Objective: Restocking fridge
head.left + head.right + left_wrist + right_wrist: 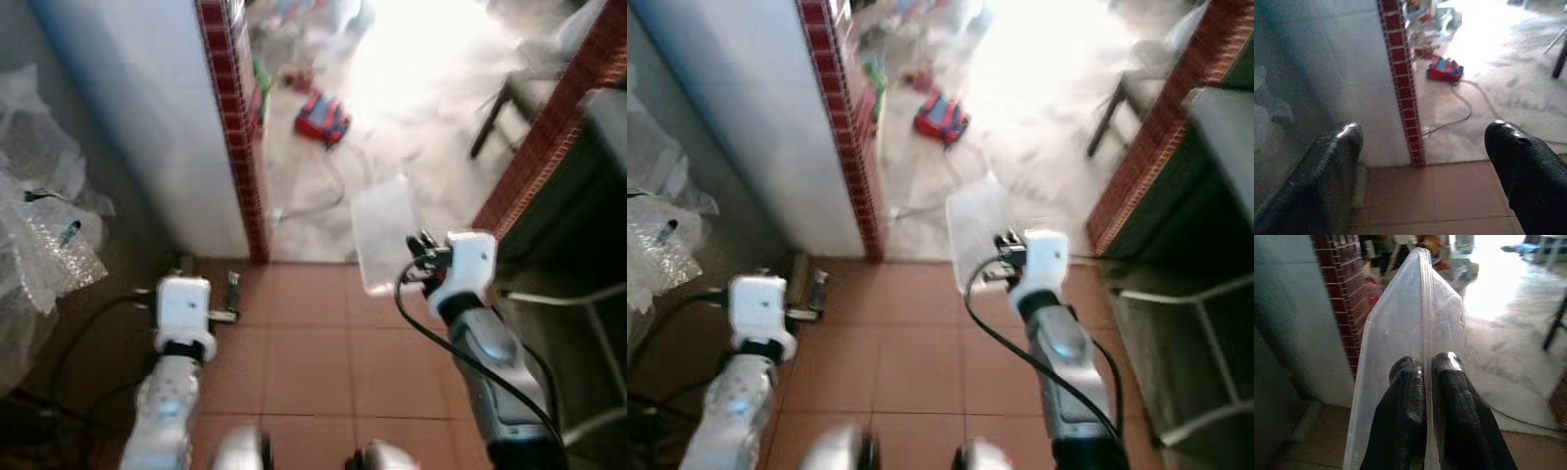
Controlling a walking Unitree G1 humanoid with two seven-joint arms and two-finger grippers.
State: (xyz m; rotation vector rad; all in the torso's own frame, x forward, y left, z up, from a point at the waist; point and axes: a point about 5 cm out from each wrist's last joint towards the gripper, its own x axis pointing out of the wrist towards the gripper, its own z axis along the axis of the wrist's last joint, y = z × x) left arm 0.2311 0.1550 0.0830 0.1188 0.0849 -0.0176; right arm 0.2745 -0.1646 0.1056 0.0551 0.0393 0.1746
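Nearest: two silver arms reach forward over terracotta tile floor (313, 343). Left gripper (1425, 171) empty, black fingers (1327, 171) spread wide apart. Right gripper (1425, 382) clamped on rim of clear plastic container (1410, 333), held edge-on (contents not discernible), raised above tiles ahead of right arm. Beyond: white wall with red brick edge (235, 127). Crumpled clear plastic (39, 225) at left. Farther: pale floor, red-and-blue object (321, 117) with cable (333, 191), dark chair leg (487, 122), bright glare.
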